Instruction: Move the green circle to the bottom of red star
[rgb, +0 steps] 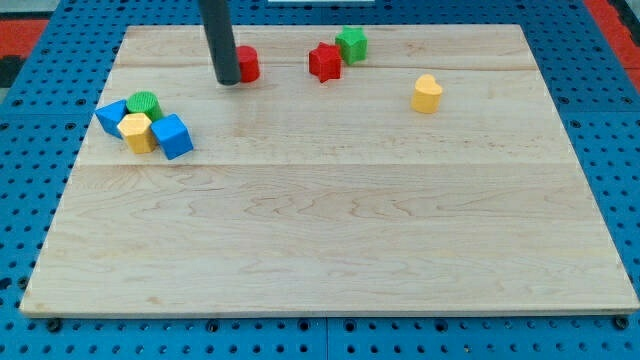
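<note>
The green circle (145, 103) sits at the view's left, in a tight cluster with a yellow block (137, 131) and two blue blocks (112, 116) (172, 136). The red star (324, 62) lies near the view's top centre, touching a green block (351, 44) at its upper right. My tip (227, 81) is a dark rod end at the view's top, touching the left side of a red block (246, 63). The tip is right of and above the green circle, and left of the red star.
A yellow block (427, 93) lies alone at the view's upper right. The wooden board (330, 220) rests on a blue pegboard surface with a red strip at the top corners.
</note>
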